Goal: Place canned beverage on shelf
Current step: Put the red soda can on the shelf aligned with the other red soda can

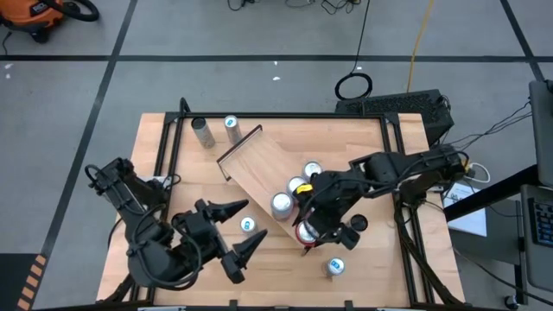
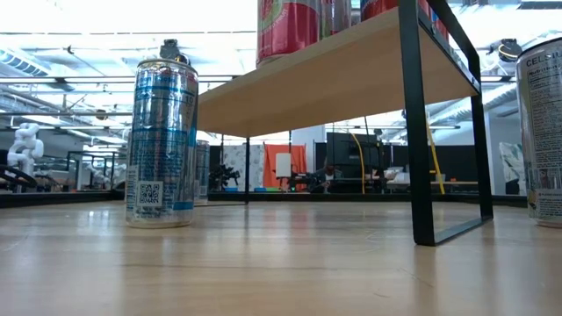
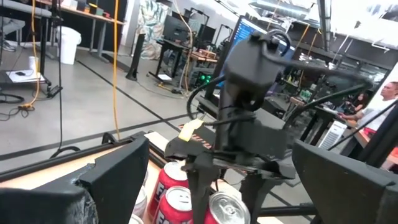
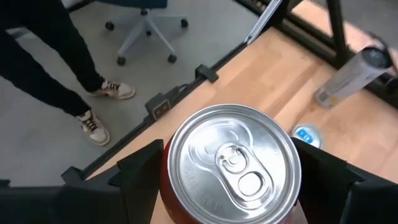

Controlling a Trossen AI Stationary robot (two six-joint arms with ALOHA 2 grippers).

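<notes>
right gripper (image 4: 230,180): clamped on a red can (image 4: 229,163), held over the shelf (image 1: 259,164)
done: five cans (image 1: 294,188) shelved beside it
left: release; table cans

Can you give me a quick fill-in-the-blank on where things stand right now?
1. The right gripper is closed on a ____ can.
2. That can's pull tab is ____, so it is unopened.
3. The left gripper is ____ and holds nothing.
4. The shelf stands on the ____ tabletop.

Missing words: red; intact; open; wooden
</notes>
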